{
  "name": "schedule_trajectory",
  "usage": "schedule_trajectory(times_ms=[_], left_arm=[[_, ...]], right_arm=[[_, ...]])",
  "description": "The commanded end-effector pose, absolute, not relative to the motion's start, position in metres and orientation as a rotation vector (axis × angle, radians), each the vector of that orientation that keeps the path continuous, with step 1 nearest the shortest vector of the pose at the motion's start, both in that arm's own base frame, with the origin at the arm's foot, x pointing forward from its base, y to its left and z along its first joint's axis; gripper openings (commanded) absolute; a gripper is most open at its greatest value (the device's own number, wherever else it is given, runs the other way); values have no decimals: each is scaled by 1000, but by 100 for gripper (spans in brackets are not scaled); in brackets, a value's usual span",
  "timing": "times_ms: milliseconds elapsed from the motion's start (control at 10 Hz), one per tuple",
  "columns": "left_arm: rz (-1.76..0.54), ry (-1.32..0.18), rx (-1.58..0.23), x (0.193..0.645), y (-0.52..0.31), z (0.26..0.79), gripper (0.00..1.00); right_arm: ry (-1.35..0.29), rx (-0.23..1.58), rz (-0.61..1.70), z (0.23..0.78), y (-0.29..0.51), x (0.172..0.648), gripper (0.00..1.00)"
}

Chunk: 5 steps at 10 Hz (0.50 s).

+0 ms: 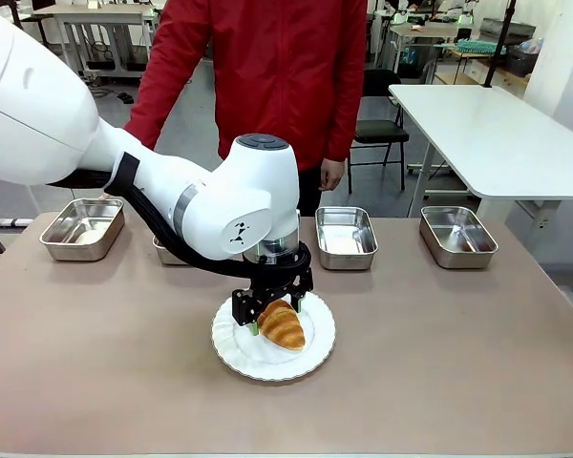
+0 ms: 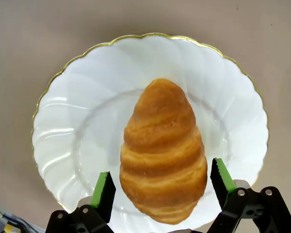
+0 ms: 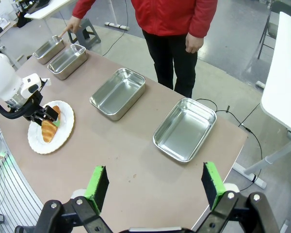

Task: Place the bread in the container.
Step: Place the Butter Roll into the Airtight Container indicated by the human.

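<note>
bread (image 1: pixel 282 326) task, pick-up stage: on the bench (image 1: pixel 458 363), steel containers (image 1: pixel 345 262) wait along the far edge; the bread lies on a white plate (image 1: pixel 312 359), left gripper (image 2: pixel 163 182) jaws open astride it, right gripper (image 3: pixel 155 187) jaws open, idle. next, i judge: close gently, lift.

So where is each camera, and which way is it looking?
Front: between the arms, looking across the table at the person; the left arm shows.
Left wrist: on that arm, looking straight down at the croissant on its plate, open left end effector astride it.
Right wrist: high over the table, looking down at the trays and person; open right end effector shows.
Shared: all three show the croissant.
</note>
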<state>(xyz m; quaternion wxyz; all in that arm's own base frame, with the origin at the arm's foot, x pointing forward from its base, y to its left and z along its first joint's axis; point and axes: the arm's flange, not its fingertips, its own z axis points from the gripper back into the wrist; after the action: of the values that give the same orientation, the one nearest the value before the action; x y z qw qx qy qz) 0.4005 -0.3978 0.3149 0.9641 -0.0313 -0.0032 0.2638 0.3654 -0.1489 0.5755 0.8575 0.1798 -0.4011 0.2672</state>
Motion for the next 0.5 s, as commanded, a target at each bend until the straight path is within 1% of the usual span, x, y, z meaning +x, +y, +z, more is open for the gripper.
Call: schedule_trajectory(times_ms=[0, 200, 300, 400], left_arm=[[503, -23, -38, 408, -402, 312, 100], [473, -17, -52, 409, -399, 309, 100], [463, -11, -50, 408, -399, 309, 80], [461, -22, -48, 408, -399, 308, 80]], right_arm=[[-868, 394, 569, 576, -149, 367, 100], [-868, 394, 569, 576, -149, 367, 100], [-868, 394, 569, 576, -149, 367, 100], [-868, 394, 569, 576, -149, 367, 100]])
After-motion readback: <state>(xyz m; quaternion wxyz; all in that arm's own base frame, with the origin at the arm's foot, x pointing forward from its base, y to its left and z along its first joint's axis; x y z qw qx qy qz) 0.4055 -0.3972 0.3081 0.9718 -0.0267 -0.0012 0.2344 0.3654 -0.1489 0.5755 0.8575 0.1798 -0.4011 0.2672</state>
